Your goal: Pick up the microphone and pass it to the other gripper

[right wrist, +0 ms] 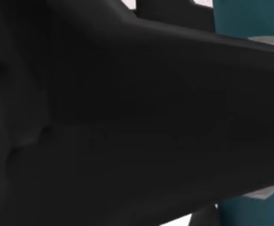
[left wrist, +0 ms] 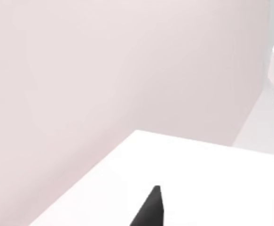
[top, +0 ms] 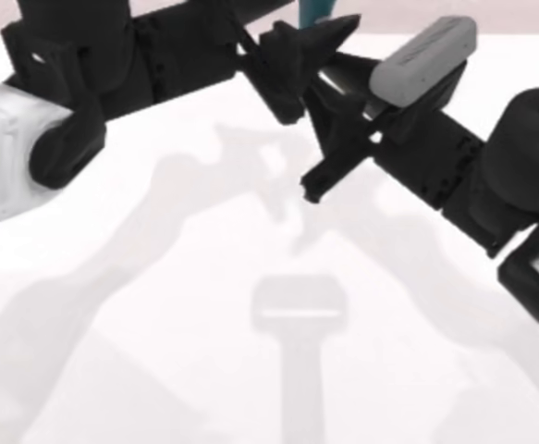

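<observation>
Teal-handled, white-headed microphone (top: 316, 9) aloft between left tool (top: 317, 42) and right tool (top: 329, 139).

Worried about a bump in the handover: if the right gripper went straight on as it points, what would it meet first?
Probably the left gripper: a close black body nearly fills the right wrist view, with the teal microphone showing just past it. Depth is unclear.

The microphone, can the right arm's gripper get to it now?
Probably yes. The microphone is lifted at the top view's far edge, and the right gripper sits right beside the left gripper there, nothing between.
</observation>
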Action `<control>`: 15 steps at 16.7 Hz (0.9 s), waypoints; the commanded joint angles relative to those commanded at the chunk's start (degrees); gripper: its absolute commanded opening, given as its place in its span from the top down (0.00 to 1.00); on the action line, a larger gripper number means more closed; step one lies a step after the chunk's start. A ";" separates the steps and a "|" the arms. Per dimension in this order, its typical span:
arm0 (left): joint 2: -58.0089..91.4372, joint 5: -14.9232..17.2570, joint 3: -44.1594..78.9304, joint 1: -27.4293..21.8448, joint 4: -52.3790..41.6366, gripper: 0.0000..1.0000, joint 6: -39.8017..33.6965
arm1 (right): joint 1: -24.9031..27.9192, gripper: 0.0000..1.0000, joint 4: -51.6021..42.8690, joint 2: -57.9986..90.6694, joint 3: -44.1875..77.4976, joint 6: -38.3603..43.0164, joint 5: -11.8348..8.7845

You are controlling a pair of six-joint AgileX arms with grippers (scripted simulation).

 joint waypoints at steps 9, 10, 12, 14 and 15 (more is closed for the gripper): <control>0.00 0.00 0.00 0.00 0.00 1.00 0.00 | 0.00 1.00 0.00 0.00 0.00 0.00 0.00; 0.00 0.00 0.00 0.00 0.00 1.00 0.00 | 0.00 1.00 0.00 0.00 0.00 0.00 0.00; 0.00 0.00 0.00 0.00 0.00 1.00 0.00 | 0.00 1.00 0.00 0.00 0.00 0.00 0.00; 0.00 0.00 0.00 0.00 0.00 1.00 0.00 | 0.00 1.00 0.00 0.00 0.00 0.00 0.00; 0.00 0.00 0.00 0.00 0.00 1.00 0.00 | 0.00 0.92 0.00 0.00 0.00 0.00 0.00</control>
